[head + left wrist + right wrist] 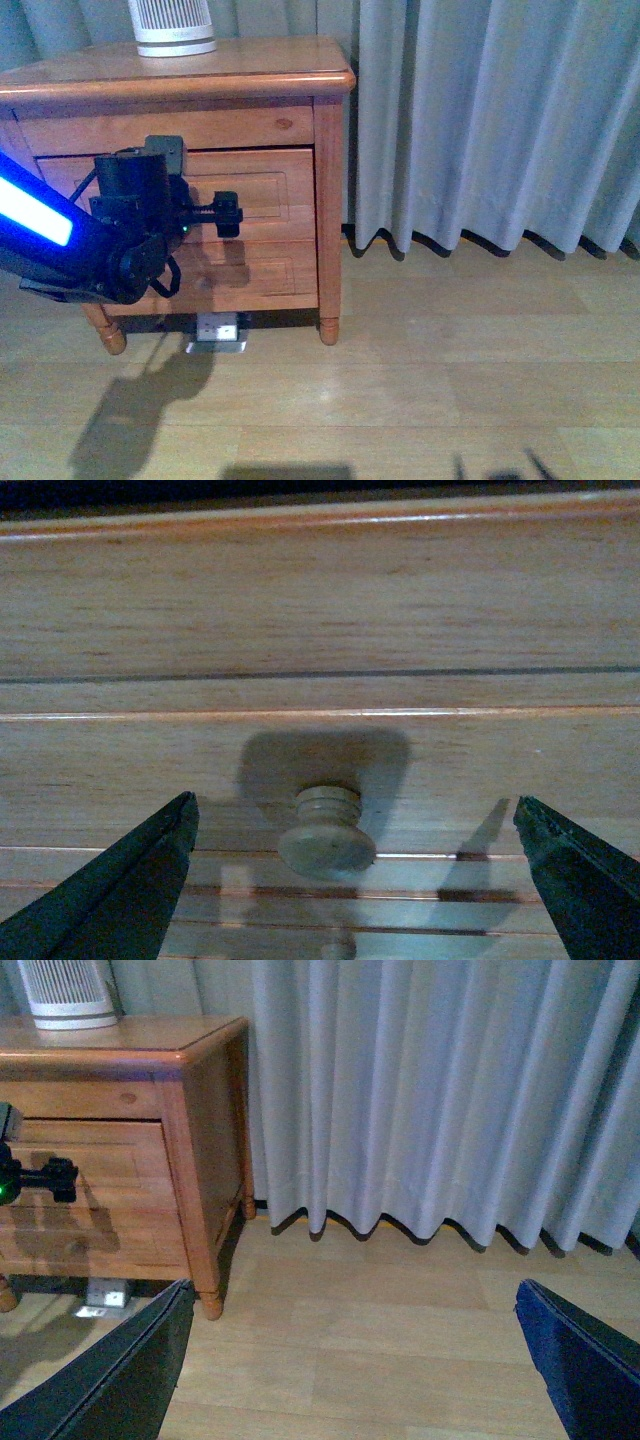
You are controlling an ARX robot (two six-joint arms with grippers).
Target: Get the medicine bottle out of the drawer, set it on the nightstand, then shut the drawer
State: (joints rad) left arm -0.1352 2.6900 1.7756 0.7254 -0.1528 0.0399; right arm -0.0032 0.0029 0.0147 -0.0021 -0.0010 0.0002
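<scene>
The nightstand (pixel 250 75) stands at the left against the curtain. Its upper drawer (pixel 275 180) is pushed in. My left gripper (pixel 228 212) is open and held right in front of that drawer's panel. In the left wrist view the round wooden knob (pixel 327 832) sits between the spread fingertips (pixel 150 865), a little ahead of them and untouched. My right gripper (pixel 353 1290) is open over bare floor, to the right of the nightstand (pixel 190 1090), holding nothing. The medicine bottle is hidden.
A white ribbed device (pixel 172 27) stands on the nightstand's top at the back. The lower drawer (pixel 270 272) is also pushed in. A metal floor box (pixel 220 330) lies under the nightstand. Grey curtains (pixel 480 120) hang behind, above wooden floor (pixel 420 370).
</scene>
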